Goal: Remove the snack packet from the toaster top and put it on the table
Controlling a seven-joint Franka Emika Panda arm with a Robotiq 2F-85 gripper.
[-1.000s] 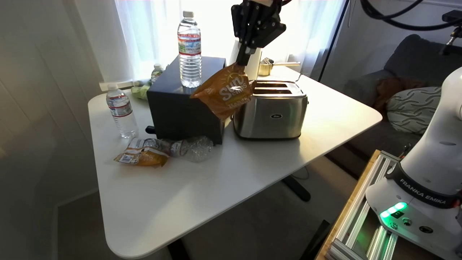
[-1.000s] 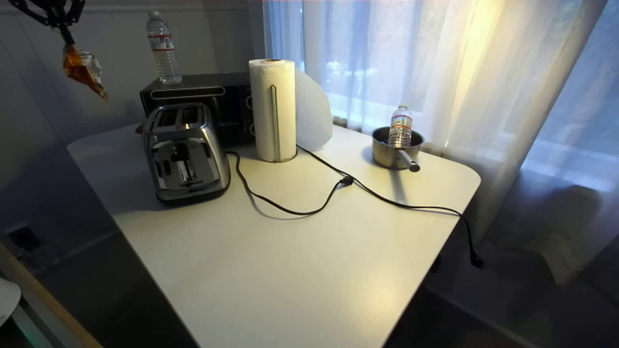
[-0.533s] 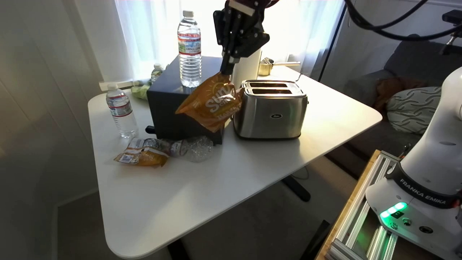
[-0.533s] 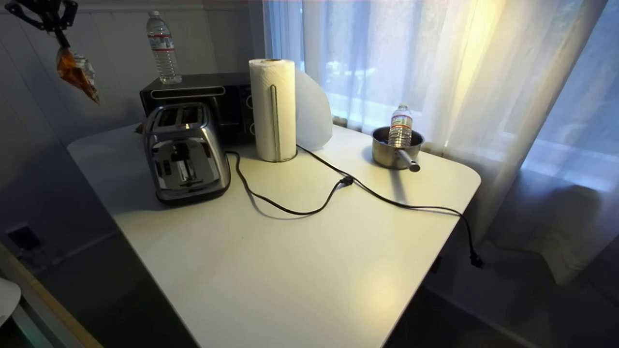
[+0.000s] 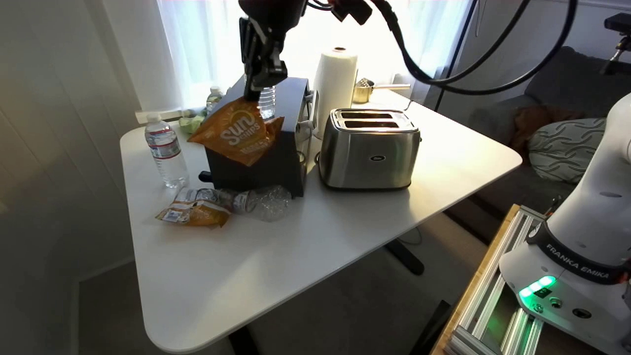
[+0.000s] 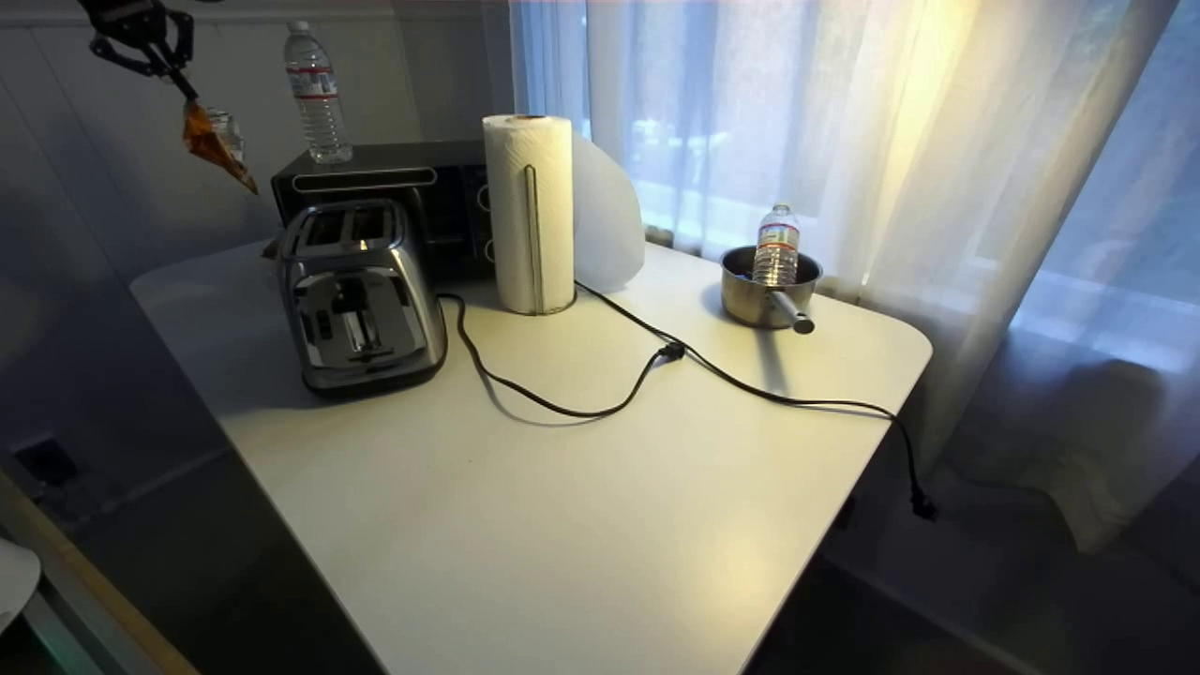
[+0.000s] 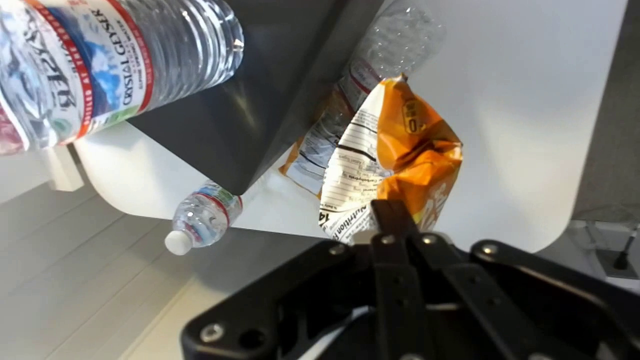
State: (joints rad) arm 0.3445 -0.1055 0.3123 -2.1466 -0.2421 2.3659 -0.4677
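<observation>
The brown-orange snack packet [image 5: 241,135] hangs from my gripper [image 5: 252,94] in the air, in front of the black box and left of the toaster. It also shows in an exterior view [image 6: 214,145] under the gripper [image 6: 190,92]. In the wrist view the packet [image 7: 425,145] shows its orange and white sides beyond the closed fingertips [image 7: 393,205], which pinch its edge. The silver toaster [image 5: 369,155] stands with nothing on its slots; it also shows in an exterior view [image 6: 361,309]. The white table [image 5: 276,271] lies below the packet, apart from it.
A black box [image 5: 266,172] carries an upright water bottle [image 6: 317,103]. Another bottle [image 5: 166,153] stands at the table's far left. An orange-white bag [image 5: 197,212] and a crumpled clear bottle [image 5: 271,202] lie before the box. A paper towel roll [image 6: 528,216] and a pot [image 6: 755,305] stand farther off.
My gripper has moved left with the packet, from beside the toaster to in front of the black box. It stays shut on the packet. The toaster and table objects have not moved.
</observation>
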